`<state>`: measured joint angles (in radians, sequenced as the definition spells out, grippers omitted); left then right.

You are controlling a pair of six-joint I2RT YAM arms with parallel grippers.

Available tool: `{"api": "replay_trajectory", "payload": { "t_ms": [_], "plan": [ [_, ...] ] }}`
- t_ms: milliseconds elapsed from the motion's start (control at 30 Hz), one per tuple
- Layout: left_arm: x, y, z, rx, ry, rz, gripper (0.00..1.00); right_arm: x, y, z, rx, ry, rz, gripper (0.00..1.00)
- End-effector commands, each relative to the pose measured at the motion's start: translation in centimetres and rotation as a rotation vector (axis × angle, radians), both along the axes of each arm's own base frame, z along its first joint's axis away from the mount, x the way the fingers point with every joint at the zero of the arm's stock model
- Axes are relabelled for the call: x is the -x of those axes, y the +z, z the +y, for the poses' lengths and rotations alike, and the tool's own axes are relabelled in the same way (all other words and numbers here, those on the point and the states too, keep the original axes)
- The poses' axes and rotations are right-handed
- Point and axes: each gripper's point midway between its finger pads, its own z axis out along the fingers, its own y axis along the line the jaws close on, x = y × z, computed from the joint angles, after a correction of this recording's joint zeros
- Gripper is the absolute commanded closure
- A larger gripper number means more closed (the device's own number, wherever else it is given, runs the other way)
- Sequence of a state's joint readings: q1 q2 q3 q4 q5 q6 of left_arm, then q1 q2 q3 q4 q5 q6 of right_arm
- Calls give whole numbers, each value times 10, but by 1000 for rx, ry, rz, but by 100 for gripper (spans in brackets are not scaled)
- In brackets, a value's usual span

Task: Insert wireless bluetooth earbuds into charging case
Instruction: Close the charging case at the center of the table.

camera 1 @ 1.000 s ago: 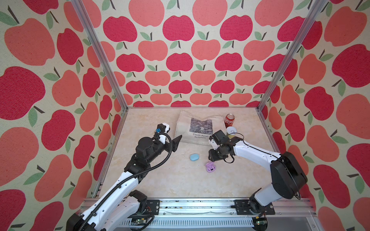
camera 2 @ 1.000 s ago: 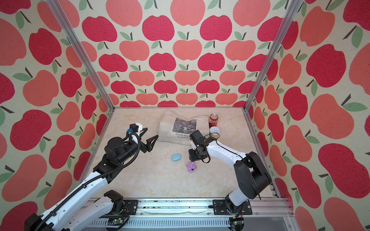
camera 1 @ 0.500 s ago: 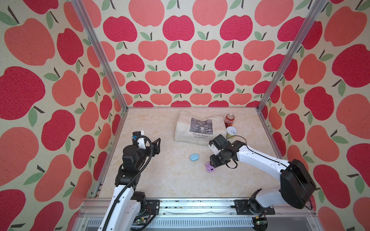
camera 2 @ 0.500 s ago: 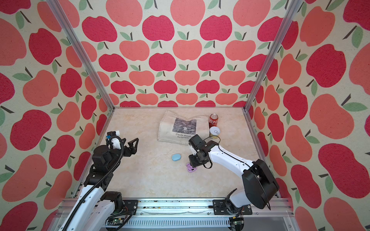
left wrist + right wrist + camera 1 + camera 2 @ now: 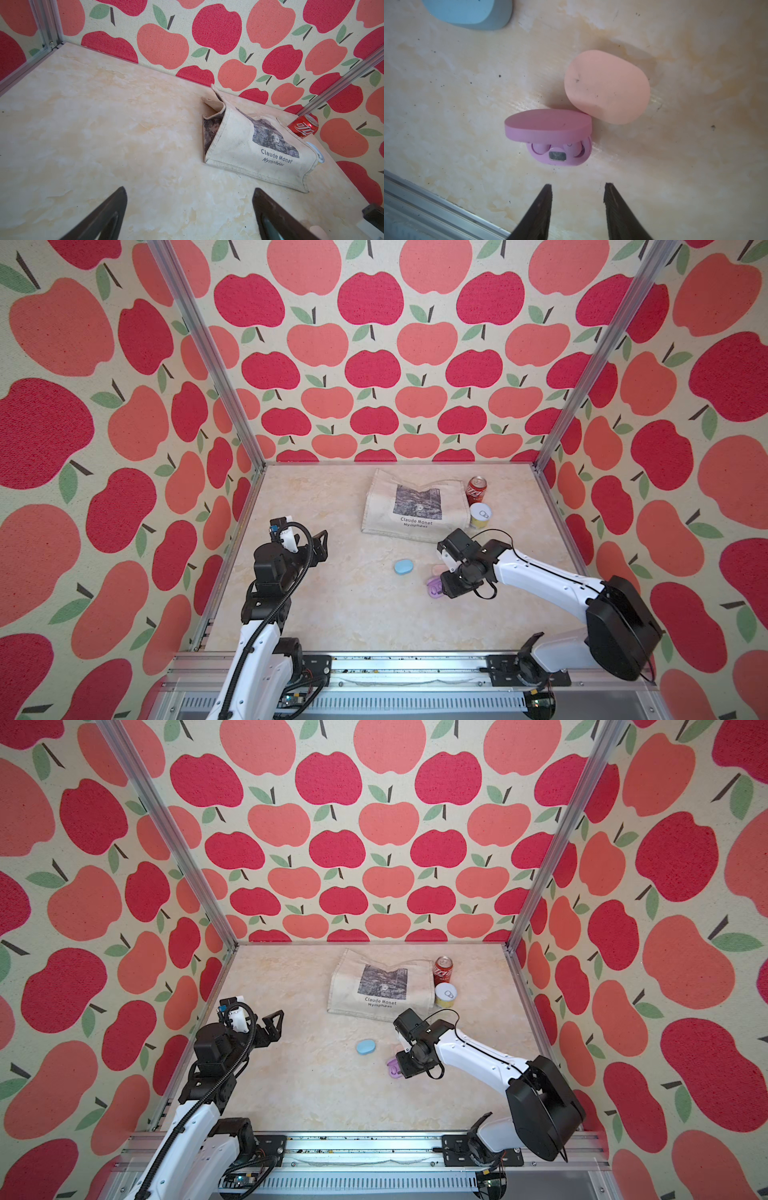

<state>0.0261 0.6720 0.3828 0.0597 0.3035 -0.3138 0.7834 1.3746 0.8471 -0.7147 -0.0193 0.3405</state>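
1. In both top views, three cases are seen near the middle of the marbled beige tabletop [image 5: 340, 614]. They are a closed oval plastic light-blue case [image 5: 404, 566], a closed oval plastic pale-pink case [image 5: 437, 569], and an oval plastic lilac case [image 5: 433, 587] with its lid raised, just toward the front edge from the pink one. The right gripper [image 5: 444, 594] is held low, just beside the lilac case. The left gripper [image 5: 321, 546] is raised near the left edge, well apart from all three cases. A cream canvas tote bag [image 5: 415, 506], a red drink can [image 5: 476, 489] and a yellow tin [image 5: 481, 516] are set toward the back right corner.
2. In the left wrist view, the left gripper [image 5: 189, 190] is shown spread wide with nothing between its jaws. Bare tabletop and the tote bag [image 5: 255, 145] are faced.
3. In the right wrist view, the right gripper [image 5: 578, 185] is seen narrowly parted and empty, short of the lilac case [image 5: 560, 155]. Two tiny bean-shaped lilac earbuds [image 5: 540, 148] are seated in its wells, on either side of a small display. The pale-pink case [image 5: 606, 87] lies against the lid's corner.
4. The lilac pair is judged to be inserted, and only the closing of that lid appears to be left. No loose buds are seen. Whether the two closed cases are filled cannot be told.
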Motion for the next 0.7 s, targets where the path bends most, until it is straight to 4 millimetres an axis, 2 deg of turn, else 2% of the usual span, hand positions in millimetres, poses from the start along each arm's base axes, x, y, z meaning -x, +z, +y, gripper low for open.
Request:
{"api": "replay_trajectory", "payload": {
  "t_ms": [0,233,433,667],
  "plan": [
    [0,2,8,36,39,-14,3,-4,11,-3,-16,1,-65,55],
    [-2,-7,20,64,101,13,3,-2,21,1,-60,9,-86,55],
    [-3,-11,21,52,98,33,2,0,12,2,-71,11,-73,54],
    [-3,-13,18,45,77,45,1,-44,42,30,-97,24,-162,50]
  ]
}}
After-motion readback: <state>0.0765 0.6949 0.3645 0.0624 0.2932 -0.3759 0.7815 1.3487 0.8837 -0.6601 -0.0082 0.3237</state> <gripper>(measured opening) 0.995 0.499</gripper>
